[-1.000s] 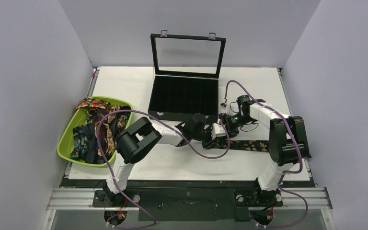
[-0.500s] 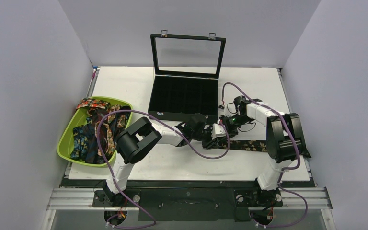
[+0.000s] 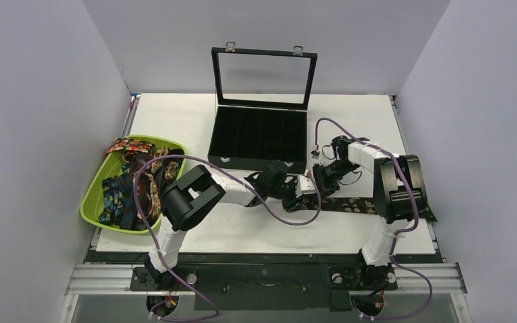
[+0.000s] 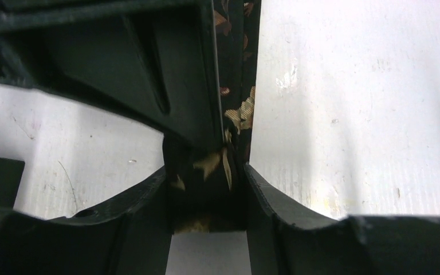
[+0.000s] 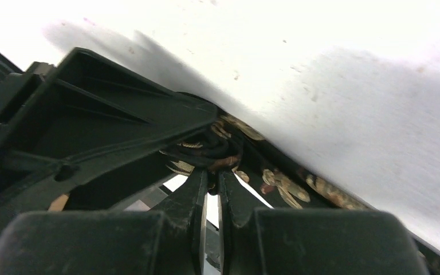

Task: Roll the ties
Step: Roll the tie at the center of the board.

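You are mid-roll on the dark, tan-gold floral tie (image 3: 353, 204). Its rolled end sits near the middle of the counter (image 3: 175, 121), between both hands. The unrolled length lies flat, running off toward 3 o'clock and passing under the right arm (image 3: 394, 188). The other ties (image 3: 134, 188) are heaped in the green bin (image 3: 89, 202) at 9 o'clock.

Your left hand (image 4: 205, 175) straddles the roll with a finger on each side, and is opening. Your right hand (image 5: 212, 175) has its fingers pressed together, with the tips at the roll's core. That wrist view is too crowded to say whether a fold of cloth is caught between them.

The next move, as I judge it, is another turn of the roll toward 3 o'clock, taking up more of the flat cloth. One hand should hold the coil's shape while the other regrips. If both let go at once, the coil will likely spring loose.

- **12 o'clock:** The front wall of the black box (image 3: 256, 163) stands near the hands, so you have little room to swing away from yourself.
- **6 to 7 o'clock:** The purple cable (image 3: 289, 219) droops to the counter just beside the roll and could snag it.
- **3 o'clock:** The right arm's own elbow hangs over the tie, and the tie's far tip lies at the counter's right edge.
- **5 o'clock:** Your freest room is the bare strip on the near side of the flat cloth.
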Controlling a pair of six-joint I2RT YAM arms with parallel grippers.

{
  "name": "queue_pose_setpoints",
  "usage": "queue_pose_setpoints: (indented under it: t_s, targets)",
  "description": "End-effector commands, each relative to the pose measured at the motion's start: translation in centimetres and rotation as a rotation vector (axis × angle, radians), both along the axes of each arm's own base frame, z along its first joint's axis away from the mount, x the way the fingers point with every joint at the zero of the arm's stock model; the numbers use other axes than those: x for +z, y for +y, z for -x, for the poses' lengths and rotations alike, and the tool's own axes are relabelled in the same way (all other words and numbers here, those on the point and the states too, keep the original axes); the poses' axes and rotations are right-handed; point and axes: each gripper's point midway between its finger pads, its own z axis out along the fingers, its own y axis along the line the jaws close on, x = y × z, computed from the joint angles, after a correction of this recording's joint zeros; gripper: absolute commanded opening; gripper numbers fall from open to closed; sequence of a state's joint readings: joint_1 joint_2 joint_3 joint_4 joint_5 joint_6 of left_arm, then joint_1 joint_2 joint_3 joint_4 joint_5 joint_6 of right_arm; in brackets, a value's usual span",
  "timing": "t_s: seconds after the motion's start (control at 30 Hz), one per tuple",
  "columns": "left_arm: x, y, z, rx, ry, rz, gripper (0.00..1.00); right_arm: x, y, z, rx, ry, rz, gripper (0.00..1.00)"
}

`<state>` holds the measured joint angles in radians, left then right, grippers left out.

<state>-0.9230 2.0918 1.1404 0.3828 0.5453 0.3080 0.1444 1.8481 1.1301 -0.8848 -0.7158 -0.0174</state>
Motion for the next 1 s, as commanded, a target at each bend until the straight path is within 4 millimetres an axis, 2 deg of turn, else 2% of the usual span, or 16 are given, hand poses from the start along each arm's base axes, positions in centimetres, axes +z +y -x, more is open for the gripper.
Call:
queue_pose_setpoints:
  t_s: [0.0,0.2,0.23,0.3,0.43,0.67,0.77,0.8,0.83,0.93,0.97]
  targets:
    - [-2.1,3.0,1.9,-0.012,0.097,-0.104,0.42,-3.2,-5.4,-0.8,0.027,-0.031,0.278,0.0]
    - [-1.0,2.3,1.7,-0.025,0.087,-0.063,0.44,-3.7,-5.7,-0.8,0.021,-0.009,0.294,0.0]
    - [-0.8,2.3,1.7,-0.024,0.086,-0.057,0.46,-3.8,-5.7,-0.7,0.022,-0.006,0.294,0.0]
    - [0.2,1.7,1.2,-0.015,0.064,-0.019,0.58,-3.8,-5.5,-0.7,0.022,-0.004,0.288,0.0]
    - [1.6,0.4,0.1,0.021,0.047,0.02,0.69,-3.9,-5.0,-0.5,0.034,0.001,0.272,0.0]
    - [1.2,-1.8,-1.4,0.051,0.001,0.022,0.73,-3.9,-4.1,-0.4,0.069,-0.009,0.255,0.0]
    - [-0.2,-1.5,-1.3,0.047,-0.001,-0.02,0.63,-3.9,-3.5,-0.5,0.091,-0.023,0.243,0.0]
    - [-0.7,-1.1,-1.2,0.045,0.0,-0.041,0.54,-3.8,-3.2,-0.8,0.096,-0.033,0.238,0.0]
    - [-0.8,-0.7,-1.3,0.052,-0.004,-0.049,0.5,-3.7,-2.8,-1.0,0.106,-0.042,0.228,0.0]
    - [-2.4,2.1,-0.4,0.074,0.015,-0.108,0.32,-3.2,-1.4,-2.2,0.133,-0.085,0.202,0.0]
    - [-1.9,2.7,-0.6,0.088,0.011,-0.107,0.29,-3.1,-0.7,-2.3,0.147,-0.094,0.189,0.0]
